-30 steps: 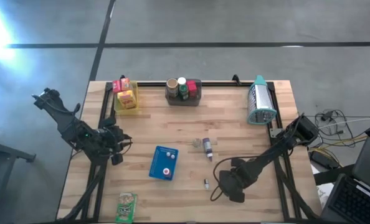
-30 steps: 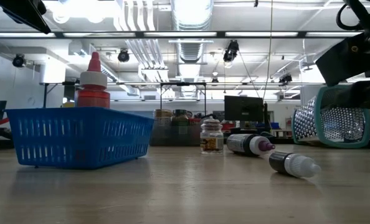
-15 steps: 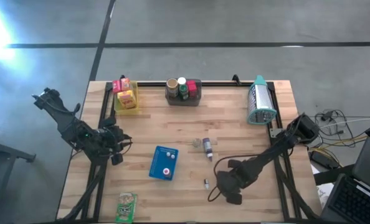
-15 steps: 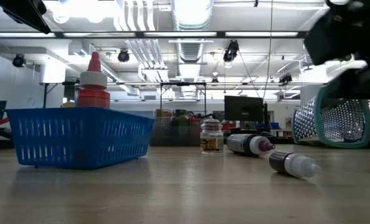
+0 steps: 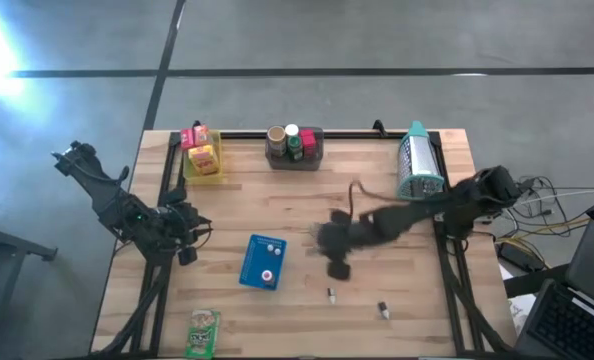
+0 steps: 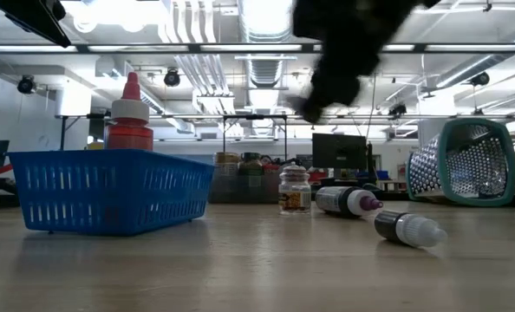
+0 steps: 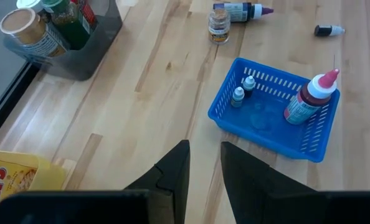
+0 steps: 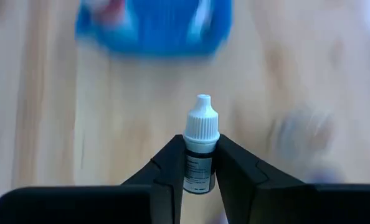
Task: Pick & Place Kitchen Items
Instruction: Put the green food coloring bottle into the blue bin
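Wooden planks make up the tabletop [image 5: 277,205], with grey concrete floor around it. Reaching in from the table's right edge, the right arm stretches nearly flat toward the middle, and its right gripper [image 5: 337,268] hangs above the boards, clamped on a small dropper bottle [image 8: 200,146]. The wrist view shows that bottle standing upright between the two dark fingers [image 8: 166,171], white cap pointing away from the wrist. Ahead of this gripper lies the blue basket [image 5: 263,262], which carries a red-capped squeeze bottle [image 7: 309,99] and two tiny bottles [image 7: 242,90]. Beneath and just beside the gripper rest a small jar [image 6: 294,191] and a purple-tipped bottle [image 6: 348,201] lying on its side; another dropper bottle [image 5: 330,294] lies close by, and one more [image 5: 383,310] a little farther off.

At the table's left edge, the left arm sits folded, and the left gripper [image 5: 185,250] has its fingers nearly together, holding nothing.
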Controlling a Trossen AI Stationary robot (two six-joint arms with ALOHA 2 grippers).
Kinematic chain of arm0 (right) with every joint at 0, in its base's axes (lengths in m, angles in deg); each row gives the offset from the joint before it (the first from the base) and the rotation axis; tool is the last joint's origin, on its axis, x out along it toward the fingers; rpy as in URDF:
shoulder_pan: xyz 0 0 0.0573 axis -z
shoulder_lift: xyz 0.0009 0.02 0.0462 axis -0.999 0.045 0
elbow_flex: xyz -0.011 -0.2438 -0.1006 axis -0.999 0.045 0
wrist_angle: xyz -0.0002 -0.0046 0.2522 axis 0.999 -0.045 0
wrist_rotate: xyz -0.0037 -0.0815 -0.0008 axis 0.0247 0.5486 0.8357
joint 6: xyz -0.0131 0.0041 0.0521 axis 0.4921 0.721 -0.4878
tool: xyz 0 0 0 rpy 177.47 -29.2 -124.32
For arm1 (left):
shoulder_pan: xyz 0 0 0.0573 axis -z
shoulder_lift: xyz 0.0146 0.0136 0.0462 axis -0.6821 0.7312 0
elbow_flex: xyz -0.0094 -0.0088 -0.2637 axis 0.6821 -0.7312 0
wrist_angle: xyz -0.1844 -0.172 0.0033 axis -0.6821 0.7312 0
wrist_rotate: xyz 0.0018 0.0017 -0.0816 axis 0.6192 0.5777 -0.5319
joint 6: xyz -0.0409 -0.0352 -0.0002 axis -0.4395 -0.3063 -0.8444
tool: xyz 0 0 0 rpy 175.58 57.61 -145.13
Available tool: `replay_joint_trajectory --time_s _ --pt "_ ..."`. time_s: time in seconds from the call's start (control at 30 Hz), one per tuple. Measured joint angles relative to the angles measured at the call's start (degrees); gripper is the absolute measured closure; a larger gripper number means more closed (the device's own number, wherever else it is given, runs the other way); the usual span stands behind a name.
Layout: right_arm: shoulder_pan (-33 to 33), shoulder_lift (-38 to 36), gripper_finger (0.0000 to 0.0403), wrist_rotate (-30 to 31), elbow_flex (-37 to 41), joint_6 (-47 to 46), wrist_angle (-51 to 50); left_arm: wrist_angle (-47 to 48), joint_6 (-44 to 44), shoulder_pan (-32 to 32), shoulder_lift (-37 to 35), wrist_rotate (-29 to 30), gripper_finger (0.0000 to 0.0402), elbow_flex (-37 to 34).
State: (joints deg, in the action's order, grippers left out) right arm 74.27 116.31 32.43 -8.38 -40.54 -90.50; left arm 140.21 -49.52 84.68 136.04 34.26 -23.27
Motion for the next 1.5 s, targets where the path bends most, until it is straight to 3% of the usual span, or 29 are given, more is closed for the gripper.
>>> replay_joint_trajectory --time_s 0.33,0.63,1.03,1.5 --pt "16.6 7.6 0.0337 -9.9 -0.1 15.4 34.3 -0.2 1.0 0.0 0.2 0.6 0.0305 -0.3" --pt "19.9 21.3 0.0337 -9.8 -0.7 14.5 58.4 -0.4 1.6 0.0 0.1 0.8 0.0305 -2.9" --pt "19.8 36.7 0.0337 -4.4 -11.6 12.6 58.9 -0.8 1.7 0.0 0.0 1.6 0.0305 -3.9" --pt "20.4 42.6 0.0336 -2.8 -15.9 9.7 56.2 -1.0 1.6 0.0 0.0 1.4 0.0305 -3.9"
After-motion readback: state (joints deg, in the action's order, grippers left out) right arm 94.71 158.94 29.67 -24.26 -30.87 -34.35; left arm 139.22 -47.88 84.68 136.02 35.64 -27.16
